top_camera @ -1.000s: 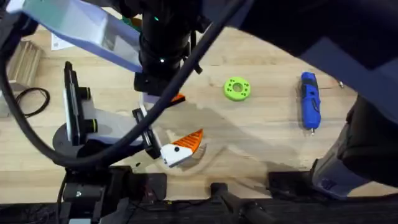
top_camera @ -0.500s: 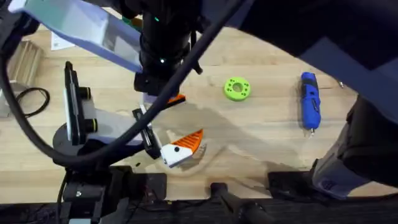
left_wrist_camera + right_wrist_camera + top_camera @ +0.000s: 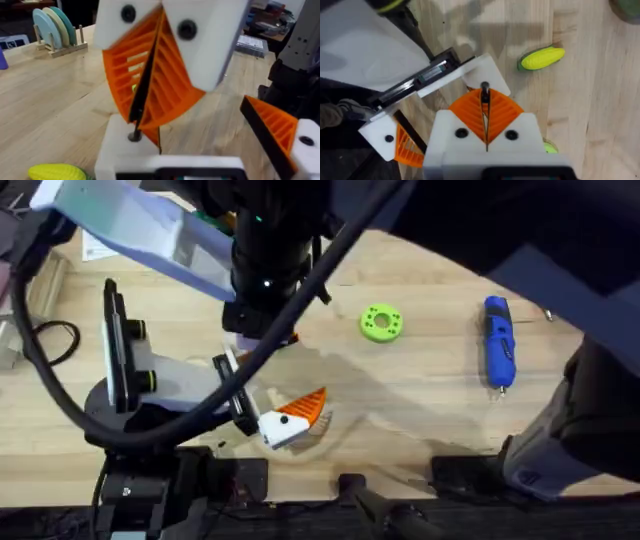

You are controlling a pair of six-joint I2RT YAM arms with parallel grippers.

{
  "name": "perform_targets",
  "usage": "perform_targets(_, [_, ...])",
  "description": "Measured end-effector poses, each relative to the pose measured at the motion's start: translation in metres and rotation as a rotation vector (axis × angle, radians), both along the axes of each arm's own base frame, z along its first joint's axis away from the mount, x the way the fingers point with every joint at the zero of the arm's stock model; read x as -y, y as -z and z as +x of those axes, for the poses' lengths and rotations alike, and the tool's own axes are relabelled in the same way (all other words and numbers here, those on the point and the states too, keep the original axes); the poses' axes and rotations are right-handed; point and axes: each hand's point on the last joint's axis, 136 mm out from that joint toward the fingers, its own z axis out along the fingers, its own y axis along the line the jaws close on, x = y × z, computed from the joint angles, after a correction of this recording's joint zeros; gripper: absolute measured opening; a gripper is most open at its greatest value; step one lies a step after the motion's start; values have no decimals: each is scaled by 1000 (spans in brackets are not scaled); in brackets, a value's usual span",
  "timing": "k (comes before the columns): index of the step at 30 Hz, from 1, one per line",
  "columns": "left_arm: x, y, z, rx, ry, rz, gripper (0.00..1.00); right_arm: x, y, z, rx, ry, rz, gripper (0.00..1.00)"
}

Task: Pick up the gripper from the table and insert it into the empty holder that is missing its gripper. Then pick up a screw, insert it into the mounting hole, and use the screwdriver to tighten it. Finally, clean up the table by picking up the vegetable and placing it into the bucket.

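**Orange pads, white bracket: the screw is held against the holder**

Orange ribbed pads of the right claw [image 3: 485, 107] are pressed narrow on a thin dark screw [image 3: 484, 95]. The screw's long axis runs along the seam between the 2 pads and sticks out past their tips. Directly beyond the tips lies the holder [image 3: 451, 75], a white angular bracket on the left claw, above the wooden surface [image 3: 430, 400]. In the left wrist view the screw's lower end appears to touch the bracket's white face. Whether it sits in the mounting hole cannot be told.

The coming move probably depends on this one alignment: screw axis, pad seam and hole need to fall on 1 line, with the bracket straight ahead of the claw. The hole is on the left arm's own claw. The left claw is open and empty.

The screwdriver [image 3: 498, 345] lies well apart on the right arm's side of the surface, with its long axis pointing away from the bases and its bit toward them. The vegetable [image 3: 542, 57] lies near the holder without touching it.
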Motion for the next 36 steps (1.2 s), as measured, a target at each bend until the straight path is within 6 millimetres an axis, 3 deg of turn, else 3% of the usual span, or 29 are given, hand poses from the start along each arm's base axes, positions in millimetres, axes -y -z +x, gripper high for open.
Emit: perform_targets(36, [0,0,0,7,0,3,985,-5,-1,3,2,15,24,6])
